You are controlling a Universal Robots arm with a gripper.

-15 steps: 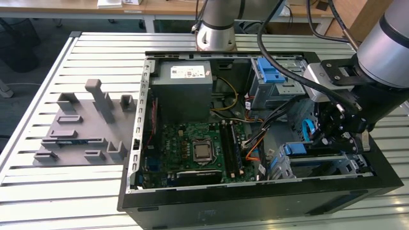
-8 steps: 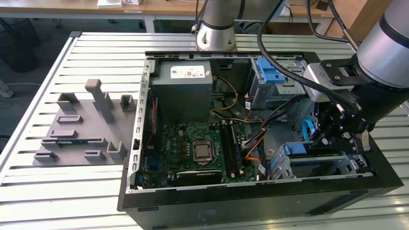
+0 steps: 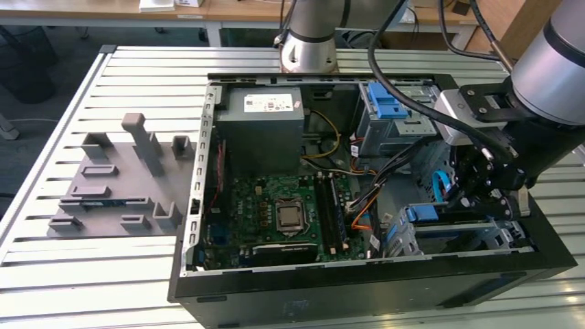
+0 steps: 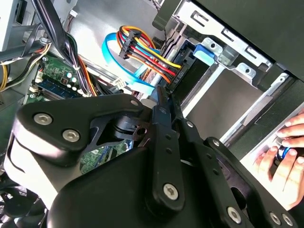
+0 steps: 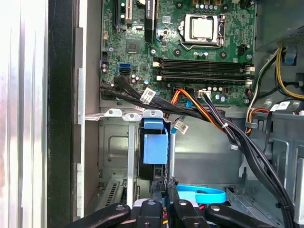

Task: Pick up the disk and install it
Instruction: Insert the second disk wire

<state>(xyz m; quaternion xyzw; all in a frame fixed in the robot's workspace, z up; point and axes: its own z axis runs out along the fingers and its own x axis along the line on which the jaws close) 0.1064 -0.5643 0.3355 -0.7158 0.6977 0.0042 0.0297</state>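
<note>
Currently end effector (image 3: 481, 195) is hovering inside computer case (image 3: 366, 295) beside drive cage (image 3: 457, 229); it is clenched.

A lab or workshop, I think — my arm (image 3: 316, 31) works over an opened computer case (image 3: 366, 274) on a slatted metal bench (image 3: 137, 68), desks (image 3: 229, 10) seemingly behind.

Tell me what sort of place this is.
Probably a robotics lab or test workshop: an open black desktop computer case lies on a slatted metal workbench, beside a grey fixture tray of holders, with wooden desks behind.
</note>
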